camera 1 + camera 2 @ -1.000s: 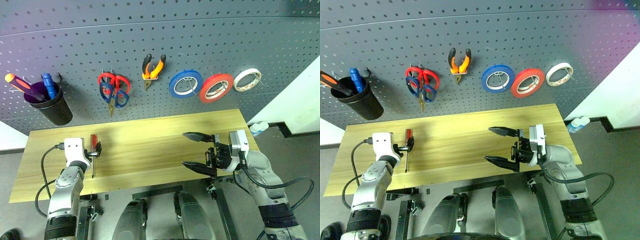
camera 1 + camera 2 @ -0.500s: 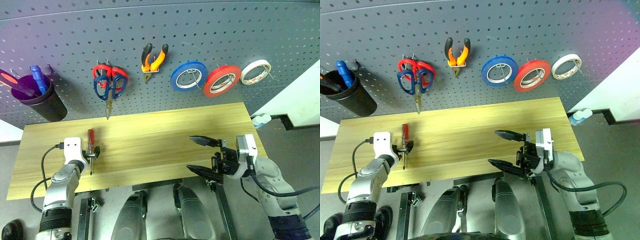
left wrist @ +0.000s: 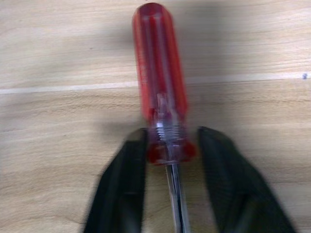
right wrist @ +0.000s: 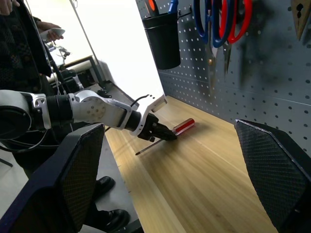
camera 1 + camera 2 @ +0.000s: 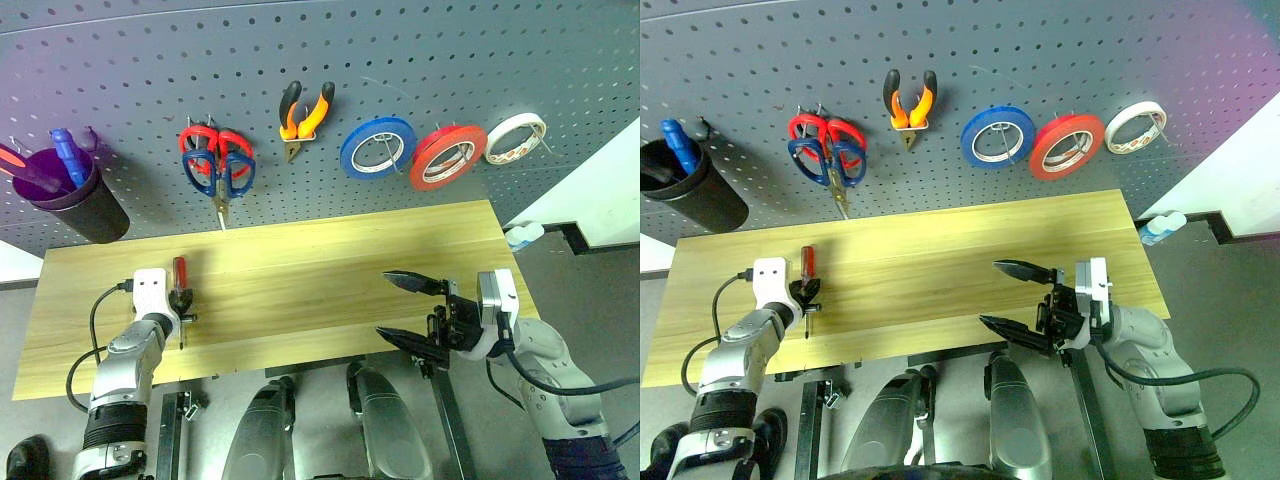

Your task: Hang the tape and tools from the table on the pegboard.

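A slim red-handled screwdriver (image 3: 160,73) lies on the light wood table (image 5: 320,270) near its left end. My left gripper (image 3: 170,138) is shut on the collar where handle meets shaft, and it also shows from above (image 5: 183,300). My right gripper (image 5: 390,305) hangs open and empty over the table's front edge on the right. On the grey pegboard (image 5: 450,60) hang the red tape (image 5: 448,157), the orange-and-black pliers (image 5: 305,118) and the dark blue scissors (image 5: 222,178), which overlap a red-handled pair.
A black cup (image 5: 80,200) on the board's left holds an orange and a blue screwdriver. A blue roll (image 5: 376,148) and a pale roll (image 5: 515,138) flank the red tape. A person (image 4: 19,29) stands beyond the table's left end.
The left gripper's fingers, open around the screwdriver before, have shut on it. The head view has tilted, shifting the whole picture. The right arm has barely moved.
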### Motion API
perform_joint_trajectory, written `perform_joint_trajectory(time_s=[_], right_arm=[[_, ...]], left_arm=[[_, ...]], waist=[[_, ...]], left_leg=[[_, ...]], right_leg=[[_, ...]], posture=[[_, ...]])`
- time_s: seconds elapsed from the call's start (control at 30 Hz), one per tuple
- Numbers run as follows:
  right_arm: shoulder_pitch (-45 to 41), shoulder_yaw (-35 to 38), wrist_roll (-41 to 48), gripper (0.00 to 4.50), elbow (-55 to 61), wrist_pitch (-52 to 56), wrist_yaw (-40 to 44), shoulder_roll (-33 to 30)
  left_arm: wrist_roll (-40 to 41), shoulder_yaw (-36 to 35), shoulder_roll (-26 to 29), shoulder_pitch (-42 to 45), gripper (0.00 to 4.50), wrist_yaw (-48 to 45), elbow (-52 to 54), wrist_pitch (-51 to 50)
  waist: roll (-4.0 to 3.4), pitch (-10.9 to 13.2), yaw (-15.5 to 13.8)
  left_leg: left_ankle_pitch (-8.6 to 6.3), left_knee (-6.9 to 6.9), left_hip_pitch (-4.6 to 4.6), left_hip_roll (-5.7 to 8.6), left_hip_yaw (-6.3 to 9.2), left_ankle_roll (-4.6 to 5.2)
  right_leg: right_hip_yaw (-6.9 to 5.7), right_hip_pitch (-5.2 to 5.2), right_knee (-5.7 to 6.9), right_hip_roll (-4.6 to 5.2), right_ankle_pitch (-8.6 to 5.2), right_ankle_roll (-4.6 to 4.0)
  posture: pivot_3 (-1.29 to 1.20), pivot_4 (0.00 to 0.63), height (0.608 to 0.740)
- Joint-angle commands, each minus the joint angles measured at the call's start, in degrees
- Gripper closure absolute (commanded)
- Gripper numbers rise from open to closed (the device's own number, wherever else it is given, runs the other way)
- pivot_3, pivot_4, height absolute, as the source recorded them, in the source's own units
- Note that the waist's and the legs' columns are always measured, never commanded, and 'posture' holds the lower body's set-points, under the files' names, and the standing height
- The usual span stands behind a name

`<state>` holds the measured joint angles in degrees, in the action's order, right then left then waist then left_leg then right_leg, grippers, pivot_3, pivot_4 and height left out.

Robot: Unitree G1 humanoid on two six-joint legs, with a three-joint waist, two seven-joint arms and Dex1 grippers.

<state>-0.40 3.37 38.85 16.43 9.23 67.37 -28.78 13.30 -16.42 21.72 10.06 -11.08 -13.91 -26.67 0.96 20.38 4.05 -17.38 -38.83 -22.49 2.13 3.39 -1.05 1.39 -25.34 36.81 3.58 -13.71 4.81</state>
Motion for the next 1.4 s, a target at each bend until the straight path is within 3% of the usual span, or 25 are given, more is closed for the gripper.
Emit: perform_joint_trajectory(time_s=[0.03, 0.27, 0.43, 0.67, 0.87, 1.1, 1.4], right_arm=[[-0.4, 0.5, 0.3, 0.00, 1.4, -1.1, 0.3, -0.1], [-1.8, -0.1, -0.4, 0.00, -0.9, -2.0, 0.6, 1.0], [-3.5, -0.4, -0.9, 0.00, -3.3, -3.5, 1.1, 1.7], [-5.1, -0.5, -2.0, 0.00, -6.7, -6.6, 1.9, 3.3], [-7.1, -0.8, -2.9, 0.00, -10.1, -9.1, 3.8, 4.0], [-9.1, -1.1, -2.9, 0.00, -12.7, -11.5, 6.8, 5.0], [-13.6, -0.6, -2.3, 0.00, -17.2, -13.0, 9.0, 6.8]], left_arm=[[1.5, -1.7, -0.6, -1.3, 3.69, 0.3, 0.2, -2.5], [1.6, -2.0, -2.0, -3.1, 3.69, 1.5, 5.6, -2.7], [1.7, 0.4, -4.0, -9.0, 3.69, 0.2, 18.9, -0.8], [-3.3, 4.3, -2.6, -16.7, 3.69, -2.2, 26.6, 7.7], [-5.8, 4.3, -0.8, -20.8, 3.69, -4.3, 27.3, 16.3], [-11.8, 4.8, -0.3, -22.4, 3.69, -3.9, 25.7, 36.7], [-12.1, 1.2, -0.3, -20.7, 3.69, -2.0, 23.4, 48.9]], waist=[[-0.01, 0.0, 0.0], [-0.01, 0.0, -0.1], [0.04, 0.0, -0.1], [0.11, -0.2, -0.2], [0.09, -0.9, -0.2], [0.18, -3.2, -0.3], [0.23, -6.4, -0.2]], left_leg=[[0.00, 0.00, 0.00, 0.00, 0.00, 0.00], [0.00, 0.18, -0.01, 0.00, 0.00, -0.01], [0.03, 0.55, -0.02, 0.01, 0.00, -0.06], [0.05, 0.77, -0.08, 0.02, 0.02, -0.10], [0.09, 0.74, -0.07, 0.03, 0.03, -0.17], [0.09, 0.72, -0.08, 0.04, 0.00, -0.17], [0.11, 0.68, 0.12, 0.05, -0.02, -0.19]], right_leg=[[0.00, 0.00, -0.01, 0.00, 0.00, 0.00], [-0.02, 0.01, -0.23, -0.01, 0.01, 0.02], [-0.02, 0.01, -0.58, 0.00, 0.03, 0.02], [-0.10, -0.05, -0.75, 0.00, 0.03, 0.02], [-0.11, -0.05, -0.69, -0.01, 0.04, 0.00], [-0.14, -0.04, -0.71, -0.01, 0.04, 0.00], [-0.15, 0.13, -0.60, -0.06, 0.08, -0.04]], posture=[[-0.15, 0.399, 0.738], [-0.13, 0.373, 0.738], [-0.12, 0.336, 0.738], [-0.11, 0.280, 0.738], [-0.12, 0.237, 0.738], [-0.13, 0.182, 0.738], [-0.12, 0.134, 0.738]])
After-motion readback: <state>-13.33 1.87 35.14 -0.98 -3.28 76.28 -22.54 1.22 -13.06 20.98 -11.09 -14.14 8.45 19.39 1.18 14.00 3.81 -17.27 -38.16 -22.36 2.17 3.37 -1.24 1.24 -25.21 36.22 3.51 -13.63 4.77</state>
